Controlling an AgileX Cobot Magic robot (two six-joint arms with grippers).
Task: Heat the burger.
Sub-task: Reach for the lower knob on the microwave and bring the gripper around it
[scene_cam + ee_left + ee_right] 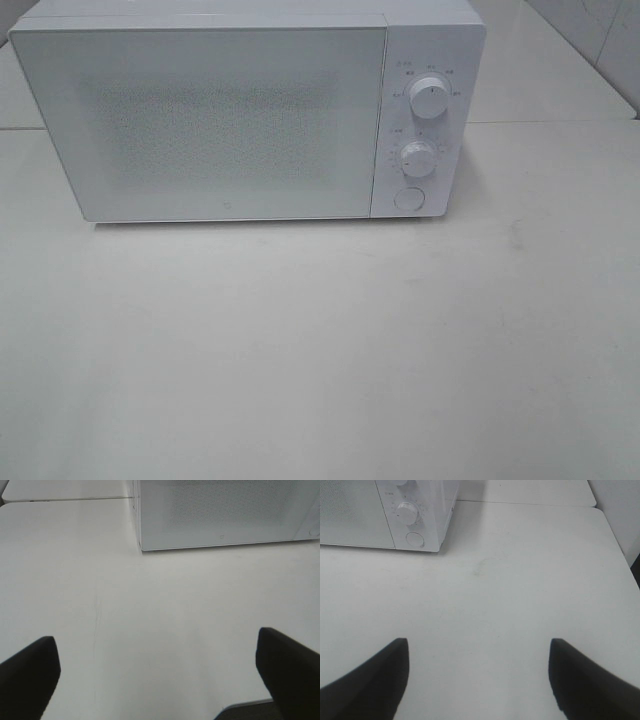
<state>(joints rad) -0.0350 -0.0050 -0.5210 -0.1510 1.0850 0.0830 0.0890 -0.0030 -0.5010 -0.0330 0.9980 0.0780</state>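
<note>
The burger is not in any view. A white microwave (230, 110) stands at the back of the white table with its door shut; it has two knobs (428, 100) and a round button (408, 198) on its right panel. It also shows in the left wrist view (225, 512) and the right wrist view (395, 510). My left gripper (157, 672) is open and empty above the bare table, well in front of the microwave's left corner. My right gripper (479, 672) is open and empty, in front of the microwave's right side. Neither arm shows in the exterior view.
The white table (320, 350) stretches in front of the microwave. A seam between table tops runs behind it (560, 122). A white wall stands at the far right (600, 40).
</note>
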